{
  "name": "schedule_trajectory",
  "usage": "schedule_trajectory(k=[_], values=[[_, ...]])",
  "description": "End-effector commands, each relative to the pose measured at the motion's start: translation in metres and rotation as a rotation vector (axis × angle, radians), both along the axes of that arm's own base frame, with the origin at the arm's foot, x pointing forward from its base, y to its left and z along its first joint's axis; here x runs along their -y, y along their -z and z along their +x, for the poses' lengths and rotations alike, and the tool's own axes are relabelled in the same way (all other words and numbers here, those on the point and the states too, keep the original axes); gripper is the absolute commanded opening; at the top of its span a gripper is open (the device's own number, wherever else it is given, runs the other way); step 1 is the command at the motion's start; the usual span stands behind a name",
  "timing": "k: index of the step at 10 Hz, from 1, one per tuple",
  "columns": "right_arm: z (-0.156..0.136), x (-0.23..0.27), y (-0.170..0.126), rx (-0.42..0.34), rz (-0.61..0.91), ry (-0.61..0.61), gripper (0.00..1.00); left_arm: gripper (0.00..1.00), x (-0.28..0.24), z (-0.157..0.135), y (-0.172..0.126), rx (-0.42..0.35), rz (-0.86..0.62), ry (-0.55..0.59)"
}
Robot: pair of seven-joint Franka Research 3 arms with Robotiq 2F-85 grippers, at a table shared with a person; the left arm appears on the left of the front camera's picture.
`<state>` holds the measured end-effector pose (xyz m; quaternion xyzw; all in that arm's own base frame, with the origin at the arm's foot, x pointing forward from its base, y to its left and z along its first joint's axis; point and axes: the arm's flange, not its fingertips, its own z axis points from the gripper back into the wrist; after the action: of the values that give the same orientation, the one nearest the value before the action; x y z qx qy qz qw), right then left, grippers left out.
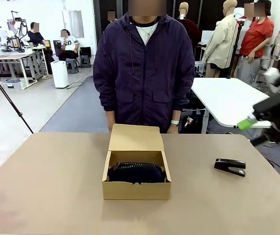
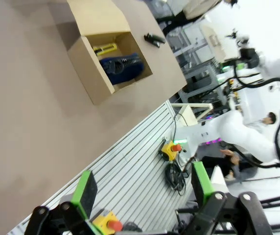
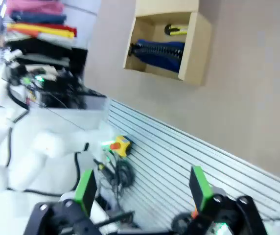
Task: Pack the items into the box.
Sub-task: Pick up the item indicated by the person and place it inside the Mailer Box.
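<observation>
— What's left to pack?
— Only the black stapler (image 1: 230, 166), lying on the desk (image 1: 47, 186) to the right of the cardboard box (image 1: 136, 190). The navy pouch (image 1: 135, 172) and yellow utility knife (image 3: 176, 30) already lie inside, and the flap stands open to admit more.
— And the arms?
— Both hang high, clear of the desk. The left pincer (image 2: 142, 188) and right pincer (image 3: 142, 188) each have their fingers spread apart and hold nothing. The right one is nearer the stapler, so that's probably its job.
</observation>
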<state>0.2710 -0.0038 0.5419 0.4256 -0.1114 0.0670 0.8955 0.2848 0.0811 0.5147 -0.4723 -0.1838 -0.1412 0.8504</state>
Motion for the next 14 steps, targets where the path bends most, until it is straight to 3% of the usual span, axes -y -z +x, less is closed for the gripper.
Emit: schedule_trajectory(k=[1,2,14], values=[[-0.001,0.013,0.019,0.007,0.071,0.067,1.0,1.0,-0.002,-0.001,0.0,0.002,-0.004,0.011],[0.0,0.0,0.0,0.0,0.0,0.0,1.0,1.0,-0.002,-0.001,0.0,0.002,-0.004,0.011],[0.0,0.0,0.0,0.0,0.0,0.0,1.0,1.0,-0.002,-0.001,0.0,0.002,-0.004,0.011]])
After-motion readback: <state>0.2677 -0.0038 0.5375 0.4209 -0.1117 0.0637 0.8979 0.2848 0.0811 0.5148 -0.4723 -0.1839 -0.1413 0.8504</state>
